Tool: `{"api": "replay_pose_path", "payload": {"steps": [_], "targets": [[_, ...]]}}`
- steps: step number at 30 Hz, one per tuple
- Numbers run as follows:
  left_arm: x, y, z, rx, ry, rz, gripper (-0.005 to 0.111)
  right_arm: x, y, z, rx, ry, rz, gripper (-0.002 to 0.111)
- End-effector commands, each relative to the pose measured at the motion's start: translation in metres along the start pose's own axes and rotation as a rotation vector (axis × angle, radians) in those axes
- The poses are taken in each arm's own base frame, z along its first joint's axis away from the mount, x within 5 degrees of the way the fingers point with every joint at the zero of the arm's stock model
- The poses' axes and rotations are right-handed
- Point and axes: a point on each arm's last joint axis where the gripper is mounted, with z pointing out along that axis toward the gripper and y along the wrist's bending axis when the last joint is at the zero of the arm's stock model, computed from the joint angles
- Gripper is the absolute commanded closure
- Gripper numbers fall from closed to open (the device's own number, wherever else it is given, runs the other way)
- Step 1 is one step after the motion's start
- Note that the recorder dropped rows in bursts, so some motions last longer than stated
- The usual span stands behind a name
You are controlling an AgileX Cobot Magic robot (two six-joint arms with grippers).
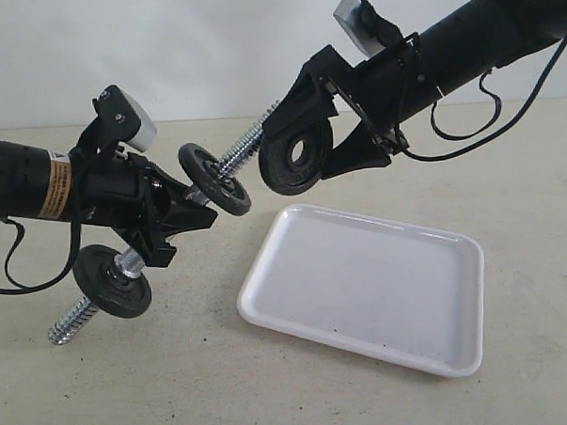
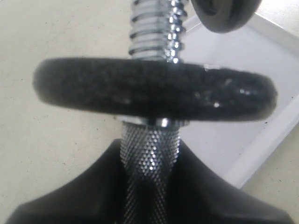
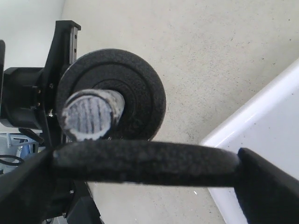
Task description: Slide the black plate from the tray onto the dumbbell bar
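Observation:
My left gripper (image 1: 183,214) is shut on the knurled middle of the dumbbell bar (image 1: 236,156), which slants up to the right. Two black discs ride the bar, one low (image 1: 112,281) and one high (image 1: 214,180). My right gripper (image 1: 306,153) is shut on the black plate (image 1: 286,165) by its rim, in the air just off the bar's upper threaded end; its hole shows empty. In the left wrist view the upper disc (image 2: 154,88) sits above the knurled bar (image 2: 149,154). The right wrist view shows the plate's rim (image 3: 145,163) below the bar's tip (image 3: 91,114).
The white tray (image 1: 362,284) lies on the beige table below the right gripper, with nothing on it; its corner also shows in the wrist views (image 2: 271,70) (image 3: 266,135). The bar's lower threaded end (image 1: 67,325) hangs near the tabletop.

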Motion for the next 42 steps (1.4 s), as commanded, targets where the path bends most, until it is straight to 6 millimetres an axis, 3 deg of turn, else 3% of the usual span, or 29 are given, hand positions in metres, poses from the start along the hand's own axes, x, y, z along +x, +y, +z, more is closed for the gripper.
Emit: {"api": "replay_pose_path", "payload": {"steps": [1,42], "targets": [[-0.058,-0.037,-0.029,0.416,-0.446,0.025,0.102,-0.004,0.014,-0.006,-0.059,-0.037,-0.005,0.107],[-0.052,-0.027,-0.022,0.292,-0.357,0.011,0.102,0.003,0.003,-0.006,0.053,0.045,-0.008,0.107]]}}
